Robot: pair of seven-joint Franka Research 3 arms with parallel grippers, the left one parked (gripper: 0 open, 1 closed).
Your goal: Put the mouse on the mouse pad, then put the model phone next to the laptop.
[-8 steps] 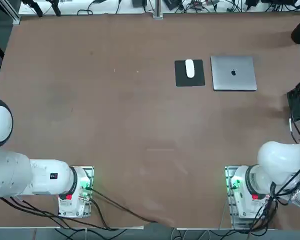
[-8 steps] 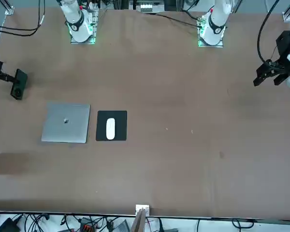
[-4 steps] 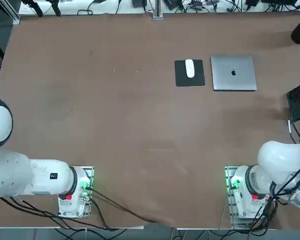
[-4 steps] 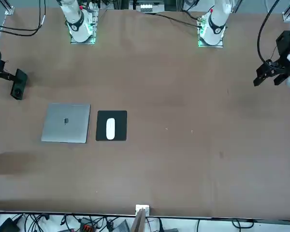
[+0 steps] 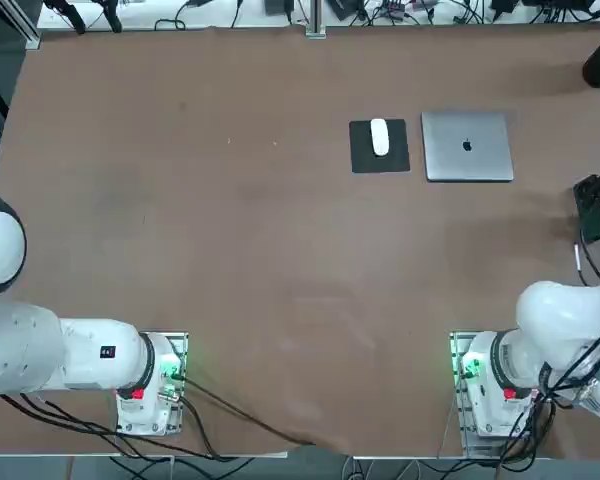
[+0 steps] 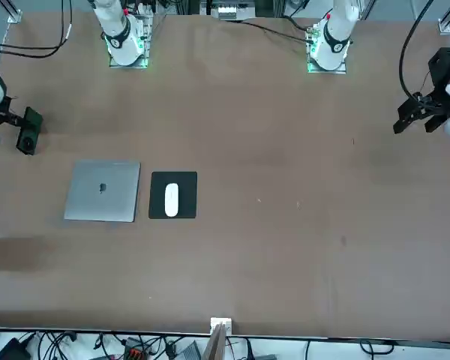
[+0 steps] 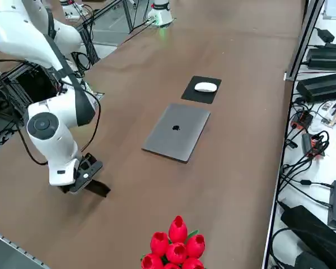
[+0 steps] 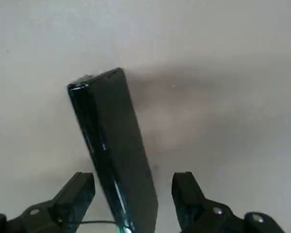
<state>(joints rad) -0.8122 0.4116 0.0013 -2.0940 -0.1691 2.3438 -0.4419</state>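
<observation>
The white mouse (image 5: 379, 137) rests on the black mouse pad (image 5: 380, 161), which lies beside the closed silver laptop (image 5: 467, 146). Near the table's right edge, nearer the robot than the laptop, sits the dark model phone (image 5: 591, 210). My right gripper (image 8: 133, 180) is low over it and open. In the wrist view the model phone (image 8: 114, 145) runs between the two fingers, tilted with one long edge showing. A small gap shows on each side. The side view shows the gripper (image 7: 81, 179) down at the model phone (image 7: 98, 189).
A bunch of red tulips (image 7: 173, 246) stands at the table's near right corner in the side view. Cables and black boxes (image 7: 319, 84) line the floor beyond the table's far edge. The parked left arm (image 5: 40, 350) sits at its base.
My right arm has come down slightly at the model phone. The mouse, mouse pad and laptop have not moved.
</observation>
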